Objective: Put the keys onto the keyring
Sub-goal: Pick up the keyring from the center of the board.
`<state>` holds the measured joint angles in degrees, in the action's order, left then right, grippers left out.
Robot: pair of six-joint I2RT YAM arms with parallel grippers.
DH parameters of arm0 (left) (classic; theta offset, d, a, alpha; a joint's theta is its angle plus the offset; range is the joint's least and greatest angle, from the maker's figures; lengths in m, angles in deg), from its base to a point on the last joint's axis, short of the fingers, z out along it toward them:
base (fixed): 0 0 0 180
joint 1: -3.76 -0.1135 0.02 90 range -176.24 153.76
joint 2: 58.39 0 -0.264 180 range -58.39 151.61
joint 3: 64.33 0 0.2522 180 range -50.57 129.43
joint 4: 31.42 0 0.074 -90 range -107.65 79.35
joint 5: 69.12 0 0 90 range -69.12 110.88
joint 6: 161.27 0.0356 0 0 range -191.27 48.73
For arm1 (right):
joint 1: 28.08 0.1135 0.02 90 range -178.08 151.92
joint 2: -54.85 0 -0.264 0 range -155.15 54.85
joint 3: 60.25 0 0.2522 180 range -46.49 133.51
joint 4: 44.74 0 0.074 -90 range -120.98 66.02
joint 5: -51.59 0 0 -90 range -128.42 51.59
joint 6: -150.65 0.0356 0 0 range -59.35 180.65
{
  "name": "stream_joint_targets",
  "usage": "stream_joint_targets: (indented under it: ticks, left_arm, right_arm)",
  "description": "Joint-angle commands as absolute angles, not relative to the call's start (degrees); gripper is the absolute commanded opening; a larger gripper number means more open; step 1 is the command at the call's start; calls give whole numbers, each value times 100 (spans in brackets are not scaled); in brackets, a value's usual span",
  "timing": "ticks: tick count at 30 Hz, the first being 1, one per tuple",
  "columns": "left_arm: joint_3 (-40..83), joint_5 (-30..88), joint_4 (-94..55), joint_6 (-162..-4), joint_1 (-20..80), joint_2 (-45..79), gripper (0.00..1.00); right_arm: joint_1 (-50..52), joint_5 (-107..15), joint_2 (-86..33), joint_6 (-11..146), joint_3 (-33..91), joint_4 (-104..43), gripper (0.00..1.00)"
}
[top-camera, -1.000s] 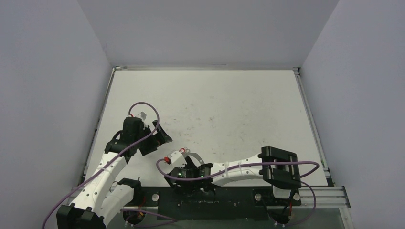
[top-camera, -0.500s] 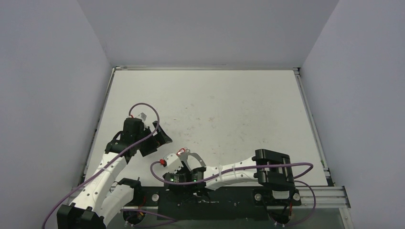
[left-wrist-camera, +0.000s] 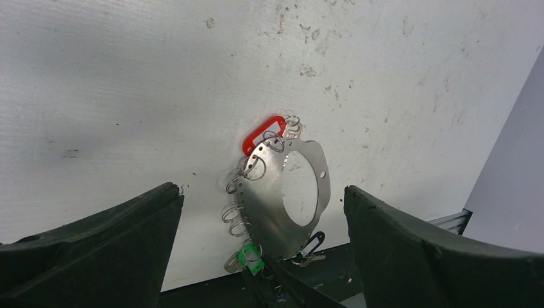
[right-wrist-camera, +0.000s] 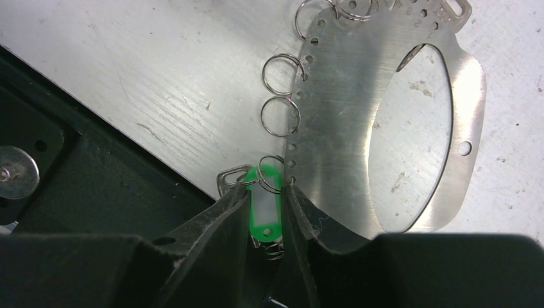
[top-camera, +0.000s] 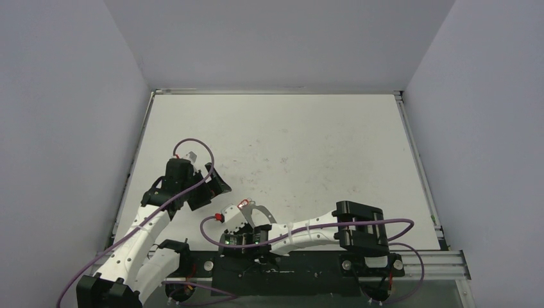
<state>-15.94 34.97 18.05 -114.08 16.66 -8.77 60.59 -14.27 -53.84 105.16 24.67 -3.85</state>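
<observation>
Seen from the right wrist, the right gripper sits at bottom centre. Its two dark fingers are pinched against either side of the green-tagged key — the tag stands between them, with a small wire ring over its top end. Just right of it lies the keyring, a flat grey metal plate with a big oval cut-out that fills the upper right. Small rings are strung along its left edge. It rests on the white table, close to the dark near edge. In the left wrist view the left gripper hangs spread wide over the plate, holding nothing — the red-tagged key lies mid-frame, touching the plate's upper-left edge.
</observation>
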Motion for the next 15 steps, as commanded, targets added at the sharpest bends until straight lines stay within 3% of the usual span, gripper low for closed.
stream_joint_targets:
  ticks: [1,7,10,11,14,15]
  left_arm:
    - [-1578,3587,1522,-11407,1641,-931,96]
    - [-1586,3580,1533,-11416,1641,-935,96]
    - [-1593,3582,1522,-11424,1648,-911,96]
    - [-1595,3582,1522,-11425,1644,-910,96]
    - [-1602,3569,1513,-11440,1650,-904,96]
    - [-1615,3573,1501,-11449,1642,-899,96]
  right_arm:
    - [6109,-1149,-5388,10558,2692,-257,24]
    - [6105,-1076,-5214,10489,2600,-207,3]
    - [6105,-1092,-5122,10437,2579,-240,2]
    - [6111,-1103,-5109,10408,2581,-260,10]
    - [6188,-1081,-5087,10358,2601,-372,53]
    - [6215,-1067,-5099,10359,2609,-390,60]
